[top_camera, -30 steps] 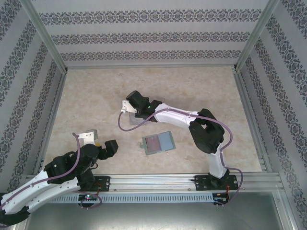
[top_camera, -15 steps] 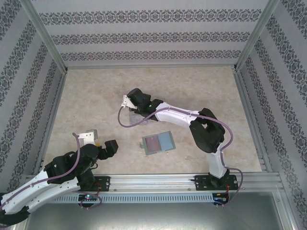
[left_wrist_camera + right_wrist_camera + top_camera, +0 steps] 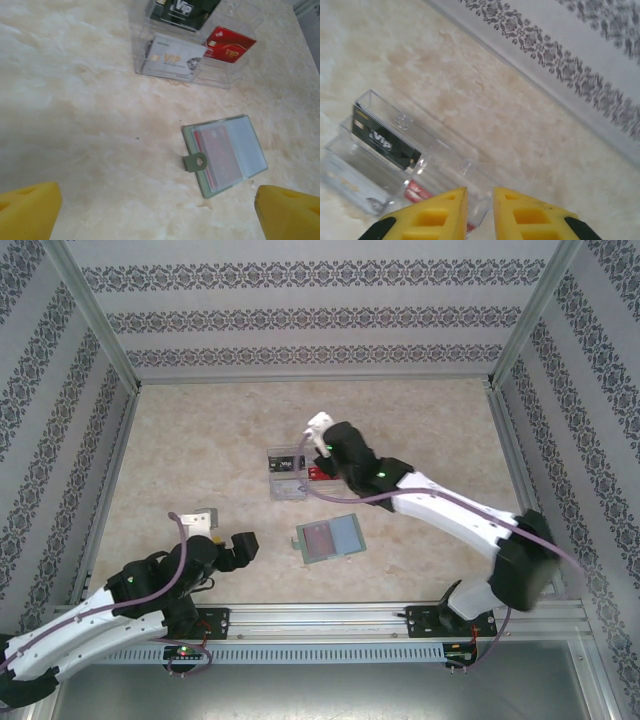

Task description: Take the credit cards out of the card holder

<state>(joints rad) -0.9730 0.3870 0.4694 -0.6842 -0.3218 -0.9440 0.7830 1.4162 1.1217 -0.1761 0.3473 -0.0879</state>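
Tabletop [image 3: 180, 460]: card holder [image 3: 330, 537] near left gripper

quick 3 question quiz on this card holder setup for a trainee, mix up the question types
1. True or false: the card holder is folded shut.
2. The card that lies inside it is: A white, B red, C dark green.
3. Fill in: the left gripper has its fingers ___ (open or shut).

Key: 1 false, it lies open; 2 B; 3 open.
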